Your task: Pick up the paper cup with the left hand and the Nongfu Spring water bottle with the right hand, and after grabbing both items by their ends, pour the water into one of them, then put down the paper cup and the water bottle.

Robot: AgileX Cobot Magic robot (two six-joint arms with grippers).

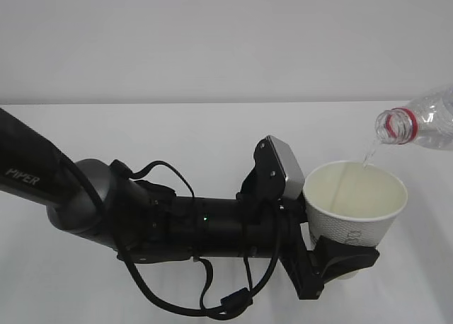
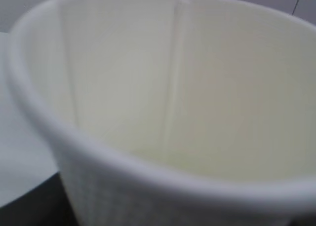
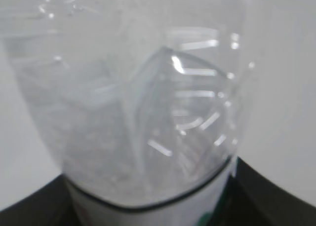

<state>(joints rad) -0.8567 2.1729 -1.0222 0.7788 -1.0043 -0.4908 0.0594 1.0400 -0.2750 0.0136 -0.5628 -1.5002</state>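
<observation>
**Paper cup under the pour, both items held in the air**

Paper cup point(image 1: 355, 209) sits upright in the left gripper point(image 1: 338, 262), jaws clamped around its lower part, above the white table point(image 1: 177, 136). Nongfu Spring water bottle point(image 1: 419, 124) comes in from the right edge, tilted, mouth just above the cup's far rim. Thin stream of water point(image 1: 367, 154) runs from the neck into the cup. Right gripper: only dark jaw edges show beside the bottle's labelled body in the right wrist view, consistent with clamping it.
</observation>
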